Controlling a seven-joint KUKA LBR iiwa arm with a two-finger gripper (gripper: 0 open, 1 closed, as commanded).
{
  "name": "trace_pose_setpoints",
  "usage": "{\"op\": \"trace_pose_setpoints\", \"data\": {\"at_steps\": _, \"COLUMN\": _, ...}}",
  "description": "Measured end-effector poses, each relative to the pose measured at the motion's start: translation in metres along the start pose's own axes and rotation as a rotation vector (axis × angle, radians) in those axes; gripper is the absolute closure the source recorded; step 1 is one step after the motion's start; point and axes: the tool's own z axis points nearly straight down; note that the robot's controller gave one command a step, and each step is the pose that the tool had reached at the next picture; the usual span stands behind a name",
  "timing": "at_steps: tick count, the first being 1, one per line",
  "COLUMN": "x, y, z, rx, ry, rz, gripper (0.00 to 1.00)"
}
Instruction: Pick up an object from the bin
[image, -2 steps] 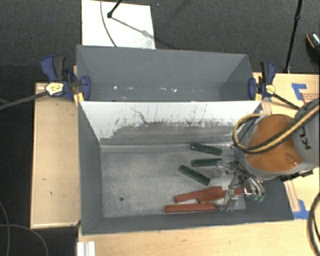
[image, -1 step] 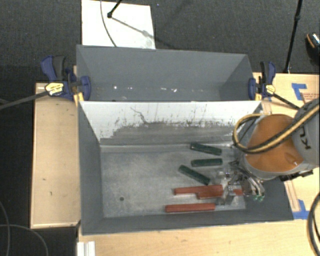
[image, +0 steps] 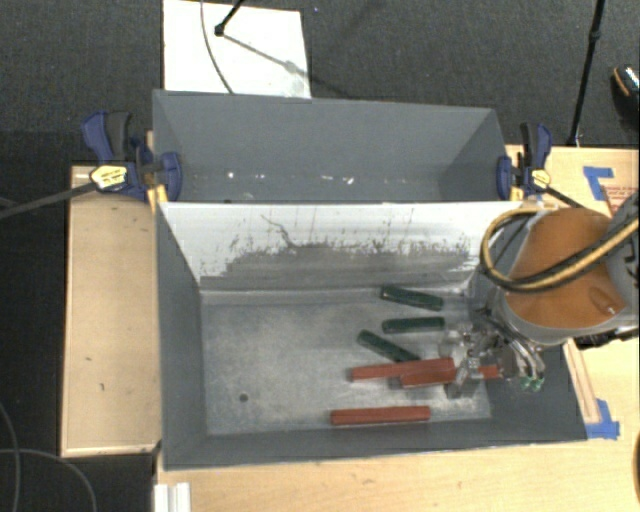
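Grey metal bin (image: 180, 330), seen from above. At the left, the sloping left wall is meeting a floor that is lying bare across the whole left half; this is the widest open room in the bin.

Right of centre, six slim sticks are lying flat in a loose group. The lower red-brown stick (image: 380, 415) is lying alone near the front wall, roughly parallel to it and apart from the rest. Behind it, two overlapping upper red-brown sticks are stretching rightward, and the right end of the right-hand one is running in under the pincer.

Three dark green sticks are lying further back. The near green stick (image: 388, 346) is slanting, with its right end just beside the upper red-brown sticks. The middle green stick (image: 413, 324) and the far green stick (image: 410, 297) are lying apart from each other, the far one near the foot of the scratched back wall.

The pincer (image: 465, 378) is reaching in from the right and sitting low over the right end of the right-hand upper red-brown stick. It is close to the right wall, where little room is remaining. Whether it is parted or closed, or gripping the stick, cannot be told.

At far right, the orange cover (image: 560, 270) on the wrist is overhanging the right rim.
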Motion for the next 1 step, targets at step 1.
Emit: {"op": "trace_pose_setpoints", "data": {"at_steps": 1, "x": -0.0023, "y": -0.0002, "z": -0.0881, "rx": 0.001, "ry": -0.004, "rz": 0.003, "gripper": 1.0}}
